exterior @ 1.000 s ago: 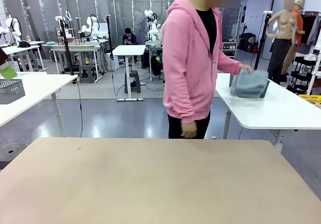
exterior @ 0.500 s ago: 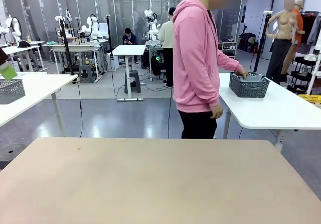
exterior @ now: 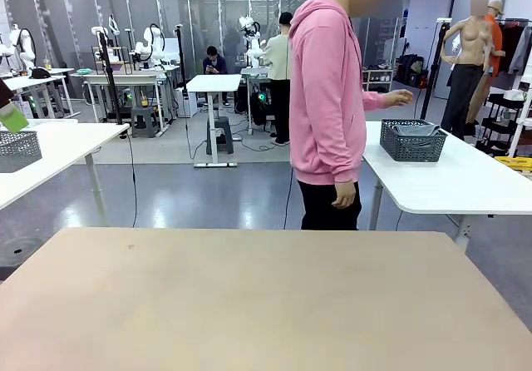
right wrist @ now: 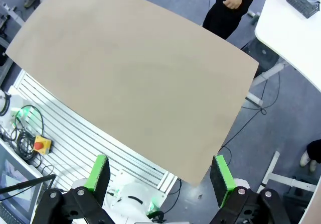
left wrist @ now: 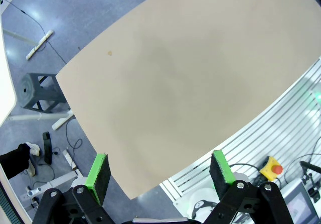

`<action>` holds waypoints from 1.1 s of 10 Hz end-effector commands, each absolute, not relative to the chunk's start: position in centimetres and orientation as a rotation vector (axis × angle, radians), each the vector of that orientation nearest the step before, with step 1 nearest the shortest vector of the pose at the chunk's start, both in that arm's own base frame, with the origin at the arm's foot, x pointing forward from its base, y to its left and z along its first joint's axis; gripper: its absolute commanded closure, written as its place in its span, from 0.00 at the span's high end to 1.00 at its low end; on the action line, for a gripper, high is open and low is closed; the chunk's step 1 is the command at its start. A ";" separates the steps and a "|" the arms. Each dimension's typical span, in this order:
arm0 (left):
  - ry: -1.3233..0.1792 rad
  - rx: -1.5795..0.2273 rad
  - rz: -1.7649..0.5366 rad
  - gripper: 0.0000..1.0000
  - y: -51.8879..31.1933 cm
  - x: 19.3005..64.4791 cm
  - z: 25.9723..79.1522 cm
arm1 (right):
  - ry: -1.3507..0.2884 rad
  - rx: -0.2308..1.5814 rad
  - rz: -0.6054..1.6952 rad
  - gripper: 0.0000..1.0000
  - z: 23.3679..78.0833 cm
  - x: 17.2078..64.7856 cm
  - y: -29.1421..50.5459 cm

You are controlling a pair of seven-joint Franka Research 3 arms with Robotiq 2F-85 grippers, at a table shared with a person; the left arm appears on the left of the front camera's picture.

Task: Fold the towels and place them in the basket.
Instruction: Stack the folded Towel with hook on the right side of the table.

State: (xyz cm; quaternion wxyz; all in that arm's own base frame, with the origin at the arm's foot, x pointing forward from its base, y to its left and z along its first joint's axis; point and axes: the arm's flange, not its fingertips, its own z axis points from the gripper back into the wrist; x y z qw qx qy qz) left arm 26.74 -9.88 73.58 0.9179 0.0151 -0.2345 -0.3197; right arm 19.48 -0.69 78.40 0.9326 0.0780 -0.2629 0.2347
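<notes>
2 grippers hung high above the tan table [exterior: 249,304], both with jaws spread wide and nothing between them. The left gripper [left wrist: 159,171] looked down on the table's bare top from over its near edge, green pads [left wrist: 98,171] well apart. The right gripper [right wrist: 159,173] was in the same attitude, its pads [right wrist: 220,173] framing the table's near edge and the slatted base below it.

Beyond the far edge of the table stood a person in a pink hoodie [exterior: 324,88], turned toward a white side table [exterior: 465,184] at the right. On that side table sat the basket [exterior: 412,143], upright, with grey-blue towels [exterior: 418,128] folded inside it and showing just above its rim. The person's raised hand [exterior: 401,97] was above the basket and apart from it, and the other hand [exterior: 343,195] hung at the hip. From the right wrist camera the basket [right wrist: 304,0] showed at the top corner, on the white table, well apart from both grippers.

1 more mesh basket [exterior: 18,150] stood on another white table at the far left.
</notes>
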 end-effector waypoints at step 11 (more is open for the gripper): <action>-0.490 0.033 -0.664 1.00 -9.8 26.7 73.4 | -0.523 0.145 0.498 1.00 78.6 19.5 -0.8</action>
